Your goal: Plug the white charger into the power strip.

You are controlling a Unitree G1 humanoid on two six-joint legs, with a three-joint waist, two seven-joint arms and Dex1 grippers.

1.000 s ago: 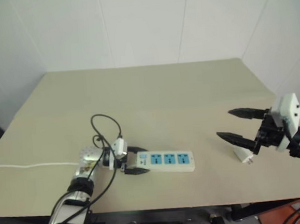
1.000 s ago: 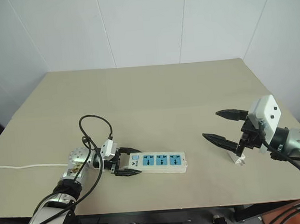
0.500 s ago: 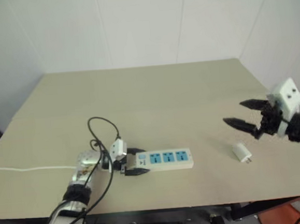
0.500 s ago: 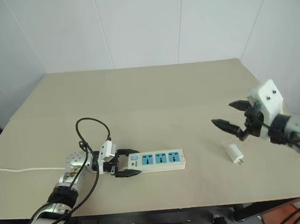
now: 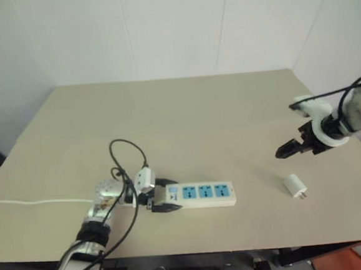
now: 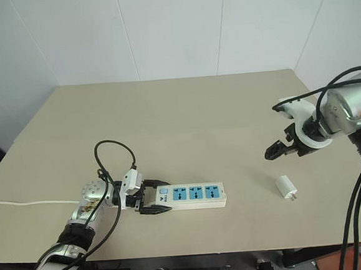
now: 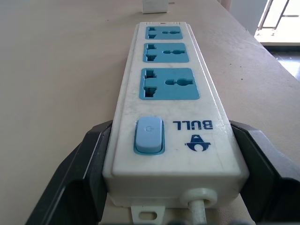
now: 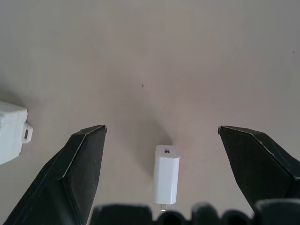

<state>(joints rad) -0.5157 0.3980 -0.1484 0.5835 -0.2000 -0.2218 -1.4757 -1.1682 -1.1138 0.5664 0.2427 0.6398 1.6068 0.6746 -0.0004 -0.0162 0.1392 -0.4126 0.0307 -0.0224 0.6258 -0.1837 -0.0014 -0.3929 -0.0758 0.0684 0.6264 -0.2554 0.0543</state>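
reach-for-charger step: right end effector point(image 8: 159, 140) spread wide above the white charger point(image 6: 286, 187) lying on worktop point(image 6: 185, 109); left end effector point(image 6: 149, 200) clamped on power strip point(image 6: 191, 196). next: descend, pinch charger.

Strip cord point(image 6: 23, 202) cut off at frame edge, charger point(image 8: 166, 180) prongs pointing toward table's front edge

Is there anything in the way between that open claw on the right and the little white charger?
Nothing visible. The right claw hangs open above the white charger, which lies alone on the bare table. The stretch to the power strip looks free too.
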